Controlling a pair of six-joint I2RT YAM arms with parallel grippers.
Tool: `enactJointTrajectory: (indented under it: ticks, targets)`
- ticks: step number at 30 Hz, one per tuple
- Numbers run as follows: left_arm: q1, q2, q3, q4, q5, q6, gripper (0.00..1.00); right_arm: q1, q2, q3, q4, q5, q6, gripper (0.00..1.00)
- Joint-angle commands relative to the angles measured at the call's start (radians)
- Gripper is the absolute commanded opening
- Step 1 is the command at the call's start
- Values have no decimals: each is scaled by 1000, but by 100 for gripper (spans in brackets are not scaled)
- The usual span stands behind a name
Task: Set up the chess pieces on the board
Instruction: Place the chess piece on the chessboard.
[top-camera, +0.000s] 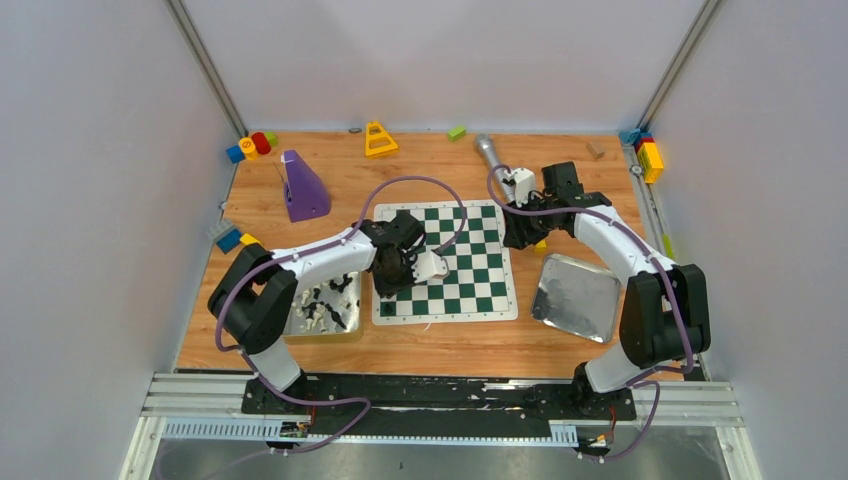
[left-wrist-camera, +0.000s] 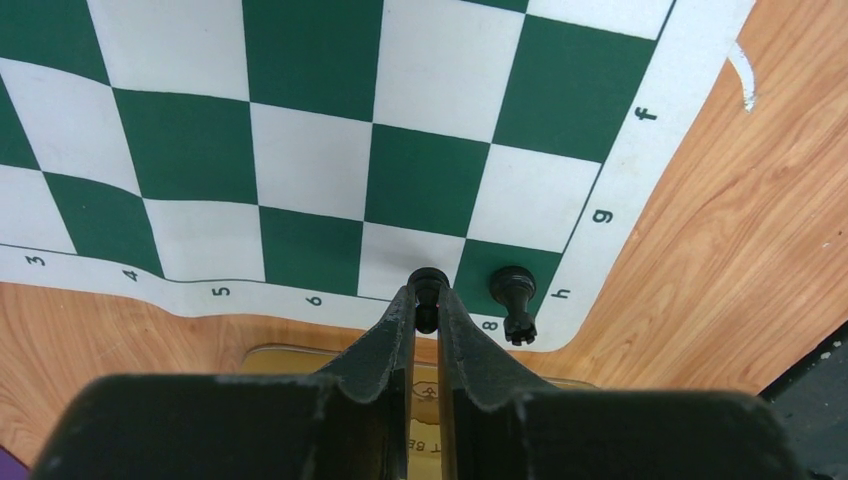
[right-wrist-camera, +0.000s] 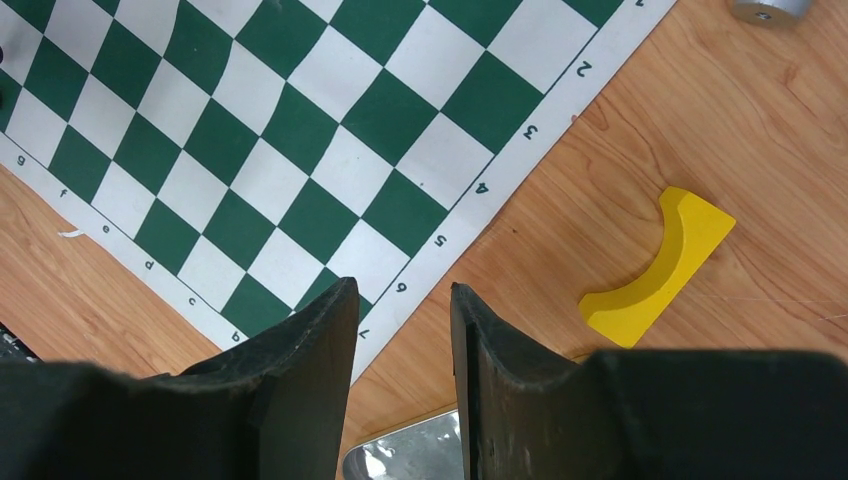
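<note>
Just left of the board (top-camera: 470, 300), a tray (top-camera: 345, 330) holds pieces (top-camera: 322, 310). The left end effector (left-wrist-camera: 427, 312) is narrow, pinching a black piece (left-wrist-camera: 428, 277) over the left-edge square beside a corner piece (left-wrist-camera: 514, 300) at the near-left corner. The right end effector (right-wrist-camera: 402, 290) hangs half-wide, holding nothing, over the board's right border; bare bench (right-wrist-camera: 560, 200) separates that border from a yellow block (right-wrist-camera: 655, 265). A second tray (top-camera: 577, 296) lies near-right, apart from the board.
</note>
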Motion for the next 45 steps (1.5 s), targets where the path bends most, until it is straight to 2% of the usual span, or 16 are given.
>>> enactJointTrajectory:
  ticks: [1, 11, 21, 28, 34, 39, 45]
  targets:
    - [8, 6, -14, 48, -16, -19, 18, 0, -19, 3, 9, -29, 7, 40]
    - [26, -3, -26, 73, 5, -32, 22, -1, -13, 3, 6, -32, 5, 40]
    - [30, -14, -41, 80, 3, -45, 40, 0, -9, 3, 5, -35, 5, 40]
    - [58, -94, -20, 59, -7, -57, 52, 0, -3, 3, 3, -38, 6, 40]
    - [137, -223, -5, 22, 10, -63, 59, 0, -1, 5, 3, -42, 4, 40]
    - [262, -324, -35, 12, -11, -31, 61, -1, -1, 5, 3, -44, 2, 40]
    - [406, -314, -64, 22, -54, 97, 59, 0, 7, 6, 0, -52, 2, 40]
